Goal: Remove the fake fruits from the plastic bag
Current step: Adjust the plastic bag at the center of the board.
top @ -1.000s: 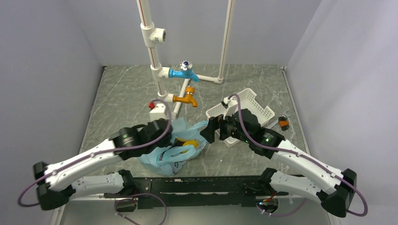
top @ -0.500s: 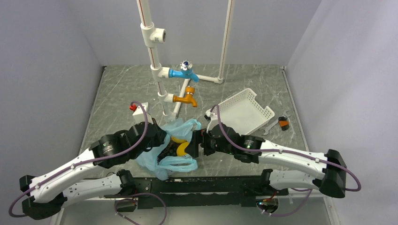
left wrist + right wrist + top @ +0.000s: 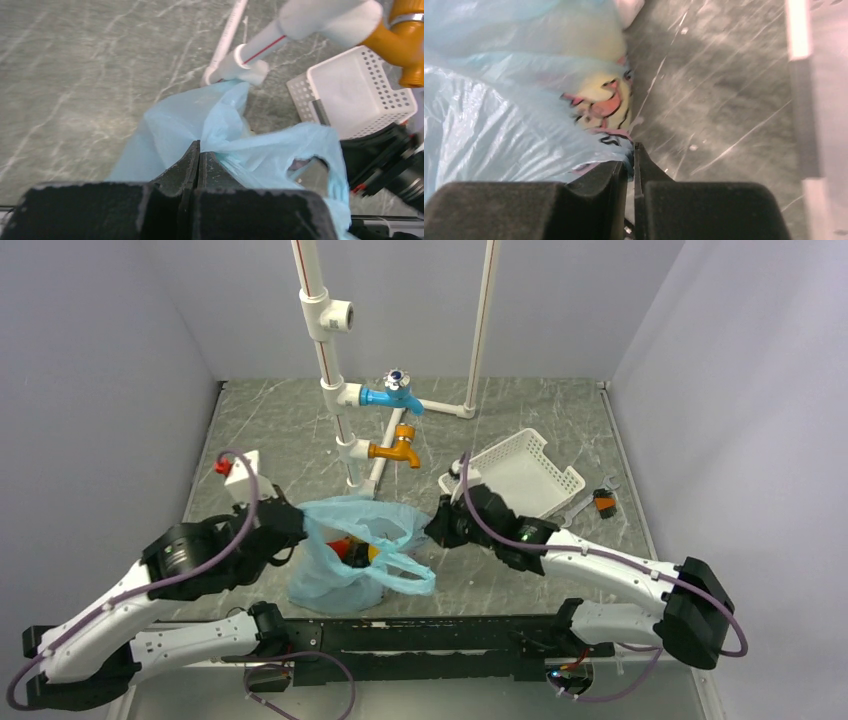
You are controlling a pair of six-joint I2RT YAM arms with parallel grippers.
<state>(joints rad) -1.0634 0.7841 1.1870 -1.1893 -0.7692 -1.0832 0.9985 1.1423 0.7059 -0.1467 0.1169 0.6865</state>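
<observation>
Bearing unreadable print [image 3: 600, 107], the plastic bag [image 3: 499, 115] hangs pinched.

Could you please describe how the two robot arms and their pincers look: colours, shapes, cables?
The left arm and the right arm are built of white tube-like links joined by round black joints. A thin purple cable runs along each arm. A small green light glows on the right arm. The left pincer and the right pincer each have two flat, matte black fingers.

Print [image 3: 599, 107] on plastic bag [image 3: 484, 135] seemingly illegible
</observation>
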